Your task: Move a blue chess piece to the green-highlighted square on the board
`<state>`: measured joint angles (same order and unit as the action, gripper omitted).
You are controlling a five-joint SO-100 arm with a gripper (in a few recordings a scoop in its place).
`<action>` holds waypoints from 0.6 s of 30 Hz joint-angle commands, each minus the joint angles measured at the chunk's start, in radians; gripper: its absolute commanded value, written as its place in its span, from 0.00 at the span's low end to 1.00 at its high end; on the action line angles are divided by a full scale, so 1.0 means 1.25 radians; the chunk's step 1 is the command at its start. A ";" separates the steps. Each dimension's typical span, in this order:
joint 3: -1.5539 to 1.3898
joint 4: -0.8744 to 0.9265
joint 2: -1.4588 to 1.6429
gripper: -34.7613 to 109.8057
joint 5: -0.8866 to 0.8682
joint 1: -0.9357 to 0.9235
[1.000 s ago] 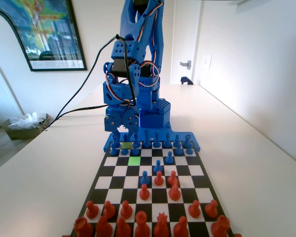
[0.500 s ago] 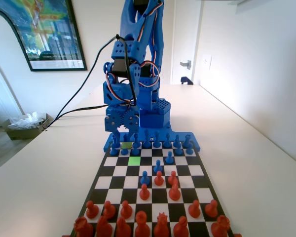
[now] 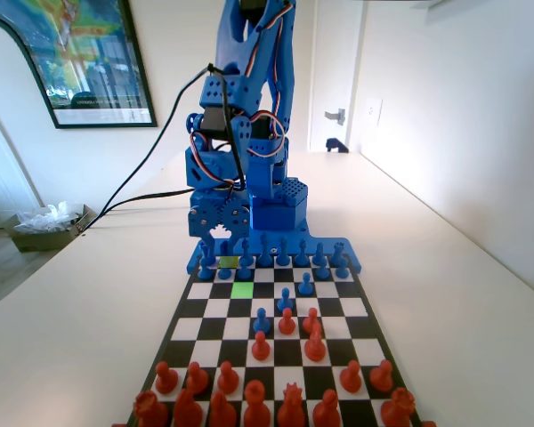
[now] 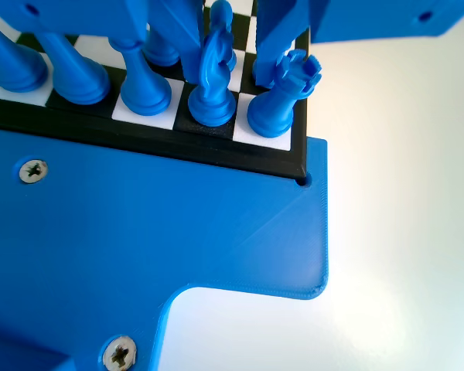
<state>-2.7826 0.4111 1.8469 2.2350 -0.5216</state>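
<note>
The blue arm is folding low over the board's [image 3: 356, 307] far end, its end effector [image 3: 221, 233] hanging behind the back-row pieces, grip unclear.

In the fixed view, the green-highlighted square [image 3: 242, 289] lies on the board [image 3: 356, 307] just before the far pawn row; a blue chess piece [image 3: 286, 300] stands right of it.
</note>
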 commanded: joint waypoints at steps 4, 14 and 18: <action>0.009 0.002 0.001 0.31 -0.009 -0.001; 0.115 0.101 0.001 0.31 -0.108 0.045; 0.131 0.120 0.001 0.31 -0.131 0.052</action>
<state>-2.6645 0.5323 1.8270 2.0816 -0.4571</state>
